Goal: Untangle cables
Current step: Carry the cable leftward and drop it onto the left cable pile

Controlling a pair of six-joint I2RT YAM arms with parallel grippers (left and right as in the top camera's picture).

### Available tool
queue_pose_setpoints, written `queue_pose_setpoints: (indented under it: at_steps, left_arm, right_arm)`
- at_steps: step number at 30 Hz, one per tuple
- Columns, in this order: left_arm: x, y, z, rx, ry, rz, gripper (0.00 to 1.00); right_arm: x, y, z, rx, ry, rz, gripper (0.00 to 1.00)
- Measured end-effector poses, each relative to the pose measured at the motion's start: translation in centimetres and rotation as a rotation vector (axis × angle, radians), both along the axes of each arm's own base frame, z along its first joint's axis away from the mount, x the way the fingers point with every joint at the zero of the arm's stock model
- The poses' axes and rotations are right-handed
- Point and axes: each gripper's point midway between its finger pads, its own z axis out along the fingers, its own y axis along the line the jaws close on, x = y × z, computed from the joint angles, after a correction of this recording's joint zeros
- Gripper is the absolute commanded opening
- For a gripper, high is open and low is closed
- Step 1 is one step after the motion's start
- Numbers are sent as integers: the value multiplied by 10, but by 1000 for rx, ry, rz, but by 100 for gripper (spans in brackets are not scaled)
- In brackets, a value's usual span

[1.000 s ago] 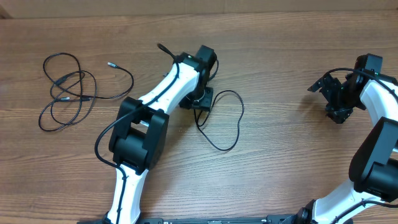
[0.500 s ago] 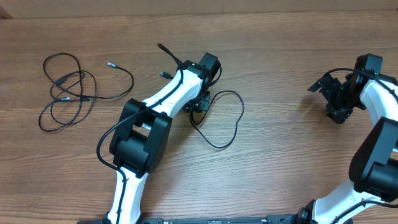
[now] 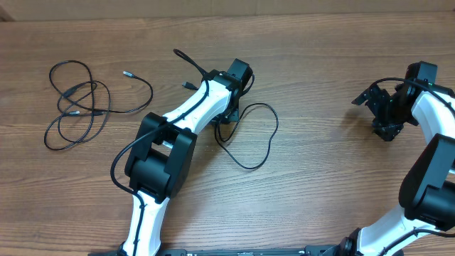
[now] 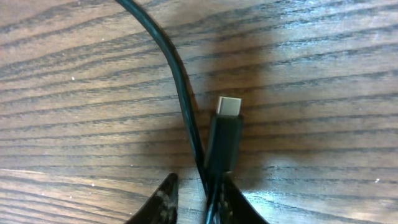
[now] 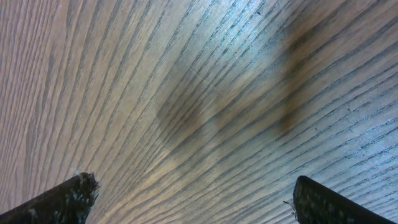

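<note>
in the upper left of the overhead view lies the cable bundle (image 3: 77,103), thin black cords in loose overlapping loops on the wooden table (image 3: 320,192), with one silver-tipped end reaching out to the right. it lies well apart from both of my arms.

towards the middle of that view my left arm reaches up and to the right. my left gripper (image 3: 227,118) sits mostly hidden under the wrist, right at the start of the loose cable (image 3: 274,134). that cable swings out to the right in one open loop and curls back under the arm, and another stretch of thin cord rises up and left of the wrist. in the left wrist view my fingers (image 4: 166,198) stand close together at the bottom edge, closing around the loose cable, which runs up and away to the top left. its plug (image 4: 225,138), black with a silver tip, lies just beside the cord and points up the frame.

at the right edge of the overhead view my right gripper (image 3: 382,114) is over bare wood, far from every cord. in the right wrist view its fingers (image 5: 69,198) are spread wide, one in each lower corner, with only wood grain between them.
</note>
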Motion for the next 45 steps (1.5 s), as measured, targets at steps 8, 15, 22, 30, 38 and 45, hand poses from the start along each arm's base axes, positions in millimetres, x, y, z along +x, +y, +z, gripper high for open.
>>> queue_pose_setpoints:
  at_steps: [8,15,22,30,38,45]
  left_arm:
    - [0,-1,-1,-7,-4,12,4]
    - [-2,0,3,-10,-6,12,4]
    - [14,14,108,-18,-264,36,4]
    - [-8,86,283,108,-708,187,4]
    - [-43,138,356,178,-901,319,4]
    - [-47,208,363,339,-909,505,4]
  right_arm:
    - [0,0,0,0,0,0,100]
    - [0,0,0,0,1,0,100]
    - [0,0,0,0,0,0,100]
    - [0,0,0,0,0,0,100]
    - [0,0,0,0,0,0,100]
    - [0,0,0,0,0,0,100]
